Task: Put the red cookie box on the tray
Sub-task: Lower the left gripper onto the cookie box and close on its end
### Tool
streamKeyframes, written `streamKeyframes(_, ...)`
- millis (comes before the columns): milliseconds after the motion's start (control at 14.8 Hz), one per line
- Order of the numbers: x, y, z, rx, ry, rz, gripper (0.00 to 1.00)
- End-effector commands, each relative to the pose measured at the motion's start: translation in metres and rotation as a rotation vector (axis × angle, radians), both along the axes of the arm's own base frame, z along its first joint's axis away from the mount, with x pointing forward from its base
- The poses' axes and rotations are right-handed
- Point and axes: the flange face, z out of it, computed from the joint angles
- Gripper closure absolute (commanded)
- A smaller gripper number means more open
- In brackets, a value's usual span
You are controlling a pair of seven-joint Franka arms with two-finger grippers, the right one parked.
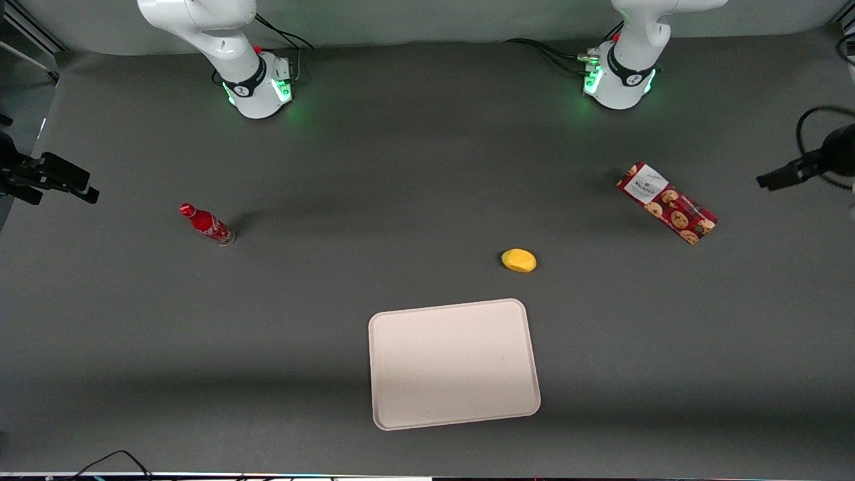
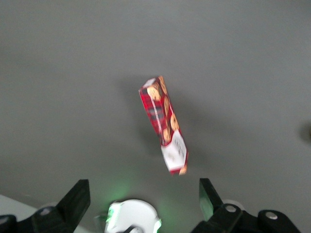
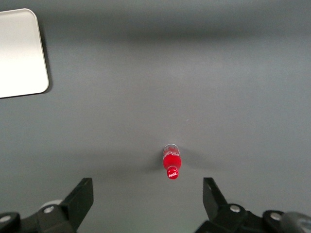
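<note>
The red cookie box lies flat on the dark table toward the working arm's end, with its white label end nearest the arm's base. It also shows in the left wrist view. My left gripper is open and empty, held high above the table, with the box far below it; it is at the right edge of the front view. The pale pinkish-white tray lies empty near the table's front edge, and a corner of it shows in the right wrist view.
A small yellow fruit-like object lies between the tray and the box. A small red bottle stands toward the parked arm's end. The working arm's white base stands near the box. Black grippers hang at the table's ends.
</note>
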Motion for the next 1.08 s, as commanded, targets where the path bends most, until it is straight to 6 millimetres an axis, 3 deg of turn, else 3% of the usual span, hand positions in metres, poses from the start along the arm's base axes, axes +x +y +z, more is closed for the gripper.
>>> streamKeyframes(0, -0.017, -0.018, -0.085, 0.062, -0.003, 0.167, 0.00)
streamKeyframes(203, -0.042, -0.024, -0.157, 0.066, -0.040, 0.197, 0.00)
streamKeyframes(339, -0.059, -0.027, -0.193, 0.071, -0.045, 0.213, 0.00)
streamKeyframes(610, -0.085, -0.036, -0.241, 0.069, -0.067, 0.199, 0.00)
streamKeyframes(814, -0.089, -0.037, -0.278, 0.078, -0.127, 0.198, 0.00)
streamKeyframes(949, -0.088, -0.036, -0.300, 0.086, -0.155, 0.195, 0.14)
streamKeyframes(1017, -0.088, -0.037, -0.307, 0.089, -0.167, 0.194, 0.34)
